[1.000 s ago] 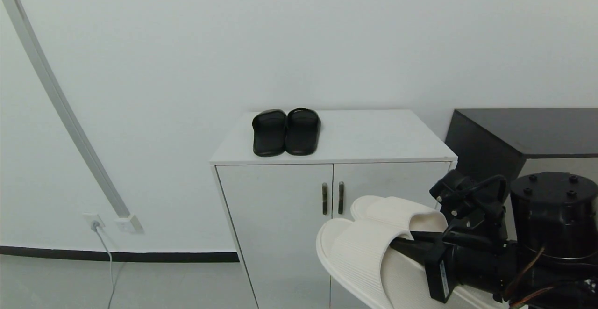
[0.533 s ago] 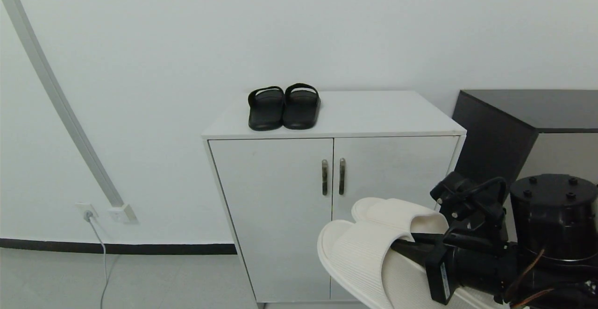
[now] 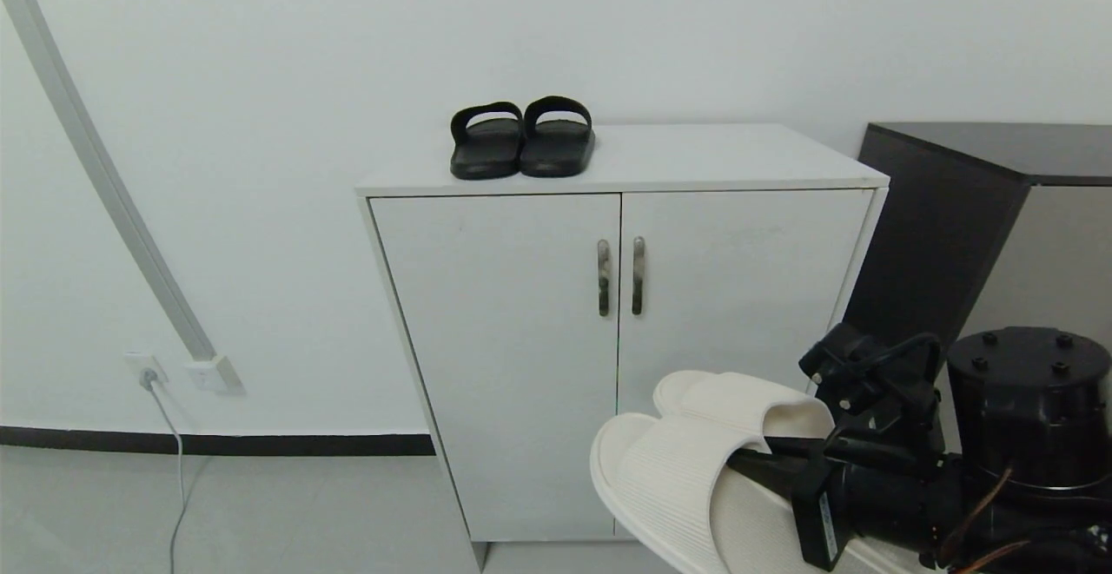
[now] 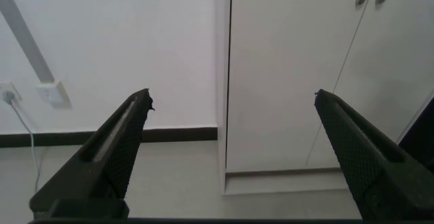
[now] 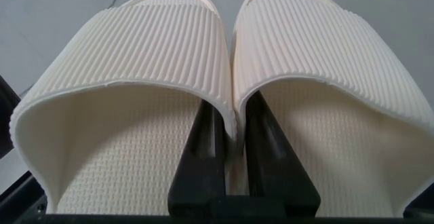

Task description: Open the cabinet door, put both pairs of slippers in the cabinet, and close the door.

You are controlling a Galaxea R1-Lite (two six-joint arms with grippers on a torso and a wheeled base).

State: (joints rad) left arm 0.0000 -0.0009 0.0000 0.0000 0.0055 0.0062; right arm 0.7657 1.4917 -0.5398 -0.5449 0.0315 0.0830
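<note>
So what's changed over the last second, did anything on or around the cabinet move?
Only the camera moved: the head view sank lower, so the cabinet and the black slippers on top appear higher. Nothing was taken or let go. The right gripper still clamps the white slippers, and the cabinet doors stay shut.

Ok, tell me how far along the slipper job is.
Done: nothing stowed yet. In hand: the right hand is shut on the white slippers. Left: both cabinet doors are closed, the black slippers sit on the cabinet top, and the left hand is open, facing the doors.
</note>
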